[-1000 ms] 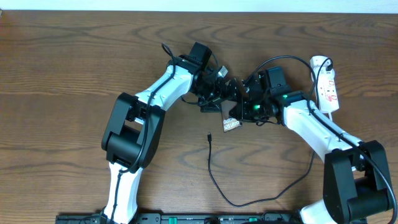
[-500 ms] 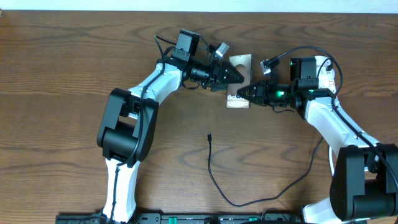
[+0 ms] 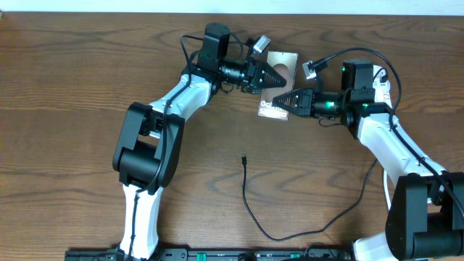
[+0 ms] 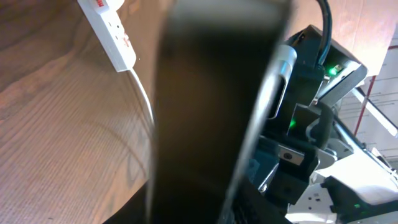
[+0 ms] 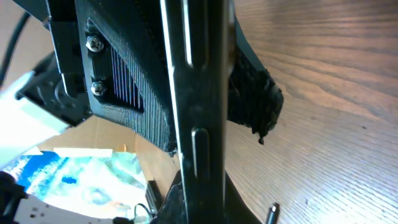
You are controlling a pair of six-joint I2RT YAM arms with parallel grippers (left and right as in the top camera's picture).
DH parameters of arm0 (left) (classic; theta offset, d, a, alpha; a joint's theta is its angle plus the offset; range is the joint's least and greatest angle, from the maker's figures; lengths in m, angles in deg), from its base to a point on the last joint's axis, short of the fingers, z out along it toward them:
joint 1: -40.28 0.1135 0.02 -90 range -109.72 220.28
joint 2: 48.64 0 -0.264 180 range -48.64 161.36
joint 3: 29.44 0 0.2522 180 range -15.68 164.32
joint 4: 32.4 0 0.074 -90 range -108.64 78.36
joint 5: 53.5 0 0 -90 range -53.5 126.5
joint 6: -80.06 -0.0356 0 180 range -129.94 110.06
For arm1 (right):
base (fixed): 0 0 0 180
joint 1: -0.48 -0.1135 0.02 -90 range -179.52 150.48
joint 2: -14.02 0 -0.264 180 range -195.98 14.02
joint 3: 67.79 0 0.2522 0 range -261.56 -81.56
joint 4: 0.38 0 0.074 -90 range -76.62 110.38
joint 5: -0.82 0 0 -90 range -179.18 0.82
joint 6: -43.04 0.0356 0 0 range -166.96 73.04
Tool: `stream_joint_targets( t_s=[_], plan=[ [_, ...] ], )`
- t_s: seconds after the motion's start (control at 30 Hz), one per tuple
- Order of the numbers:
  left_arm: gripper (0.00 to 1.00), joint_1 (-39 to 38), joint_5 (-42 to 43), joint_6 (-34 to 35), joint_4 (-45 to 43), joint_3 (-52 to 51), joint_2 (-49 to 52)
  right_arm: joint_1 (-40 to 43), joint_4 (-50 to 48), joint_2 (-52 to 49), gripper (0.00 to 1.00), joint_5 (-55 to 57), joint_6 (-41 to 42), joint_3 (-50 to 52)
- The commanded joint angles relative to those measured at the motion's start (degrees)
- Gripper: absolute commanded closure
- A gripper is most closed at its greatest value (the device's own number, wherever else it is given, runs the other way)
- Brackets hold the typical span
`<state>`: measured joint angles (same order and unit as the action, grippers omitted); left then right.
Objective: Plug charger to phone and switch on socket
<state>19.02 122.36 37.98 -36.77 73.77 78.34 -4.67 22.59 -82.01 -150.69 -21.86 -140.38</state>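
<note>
The bronze phone (image 3: pixel 278 85) hangs above the far middle of the table, held by the right arm. My right gripper (image 3: pixel 286 101) is shut on the phone's lower end; the right wrist view shows the phone (image 5: pixel 202 93) edge-on between the jaws. My left gripper (image 3: pixel 271 75) reaches over its upper part. In the left wrist view the phone (image 4: pixel 205 112) is a dark blur that hides the jaws. The charger's plug tip (image 3: pixel 244 158) lies loose on the table, and its cable (image 3: pixel 270 233) loops toward the near right. The white socket (image 4: pixel 112 31) lies behind the right arm.
The socket's white cord (image 4: pixel 146 106) curves across the wood. The right arm's body (image 3: pixel 377 138) covers most of the socket from above. The table's far edge (image 3: pixel 109 13) runs just behind both arms. The plug tip (image 5: pixel 272 213) also shows in the right wrist view.
The phone has been lifted and carried toward the far edge with the right gripper. The left gripper's fingers have drawn in around the phone. The charger has not moved.
</note>
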Motion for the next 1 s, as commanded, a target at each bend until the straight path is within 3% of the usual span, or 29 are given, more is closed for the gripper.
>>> stream_joint_targets(
  t_s=[0.0,0.7,0.97],
  plan=[
    [0.69,-3.5,4.2,7.1,-2.1,1.6,-5.8,-2.4,-2.5,-1.0,0.99,2.6,3.1,0.3],
    [0.69,-4.2,4.2,7.3,-2.2,1.6,-9.5,0.1,-12.1,-1.0,0.99,4.1,11.1,0.3],
    [0.92,-4.2,4.1,7.3,-2.2,1.6,-9.5,0.2,-12.7,-1.0,0.99,2.4,11.3,0.3]
  ],
)
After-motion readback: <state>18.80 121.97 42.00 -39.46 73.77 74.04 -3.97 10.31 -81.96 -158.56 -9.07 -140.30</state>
